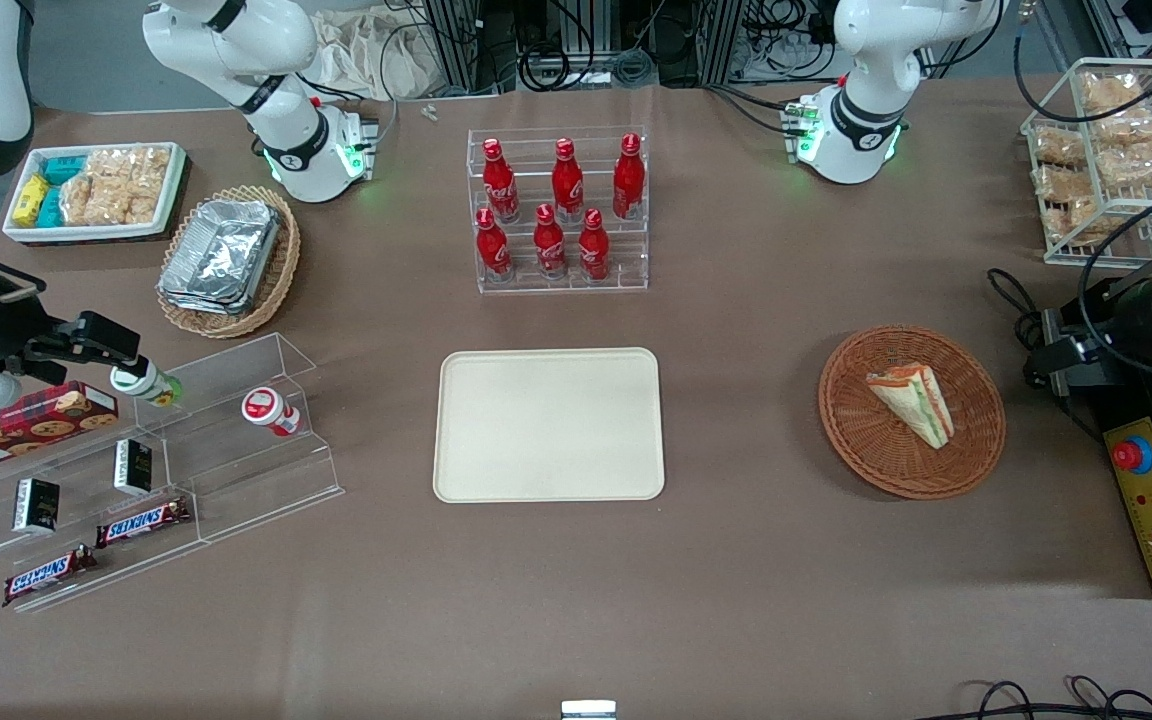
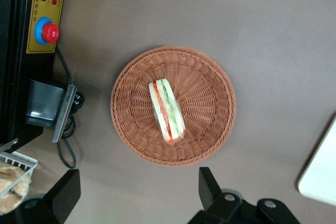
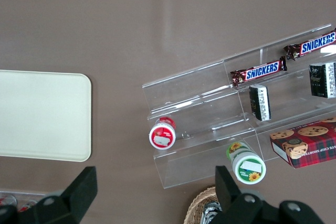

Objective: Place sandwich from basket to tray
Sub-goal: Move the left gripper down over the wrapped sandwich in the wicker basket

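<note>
Sandwich [image 1: 914,402]: wrapped wedge, white bread with orange and green layers, lying in the basket [image 1: 976,395] at right of the front frame. Tray [image 1: 549,424] sits bare at frame centre, well apart. Gripper [image 2: 136,192] hovers above the basket, fingers spread wide, holding nothing. Nothing covers the sandwich.

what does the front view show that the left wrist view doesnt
Only the front view shows the whole tray, bare, and the rack of red bottles farther from the camera than the tray. The left wrist view shows the gripper, open, hovering above the table beside the basket. Both show the sandwich lying in the basket, and the red emergency button.
</note>
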Motion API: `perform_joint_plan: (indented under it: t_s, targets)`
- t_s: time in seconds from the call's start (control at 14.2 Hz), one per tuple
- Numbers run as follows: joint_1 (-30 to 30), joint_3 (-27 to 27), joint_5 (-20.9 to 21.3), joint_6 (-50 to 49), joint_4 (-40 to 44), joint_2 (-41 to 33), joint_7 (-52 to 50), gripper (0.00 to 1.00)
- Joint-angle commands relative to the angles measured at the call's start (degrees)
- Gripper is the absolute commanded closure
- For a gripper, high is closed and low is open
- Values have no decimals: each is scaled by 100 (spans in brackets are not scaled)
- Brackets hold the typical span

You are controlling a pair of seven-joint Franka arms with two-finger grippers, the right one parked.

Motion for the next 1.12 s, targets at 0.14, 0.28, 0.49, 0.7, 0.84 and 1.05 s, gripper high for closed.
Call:
perform_joint_plan:
  t_s: [0.14,0.28,0.49,0.7,0.84,1.05]
  targets:
    - [262,-46,76,1120,-1056,-26,-1592,0]
    - [253,-46,111,1936,-1592,17,-2613,0]
    - [218,-64,112,2344,-1832,288,-3258,0]
    - [157,-90,112,2388,-1832,588,-3268,0]
    - [122,-99,112,2616,-1911,711,-3259,0]
    - [25,-99,129,2941,-2130,817,-3250,0]
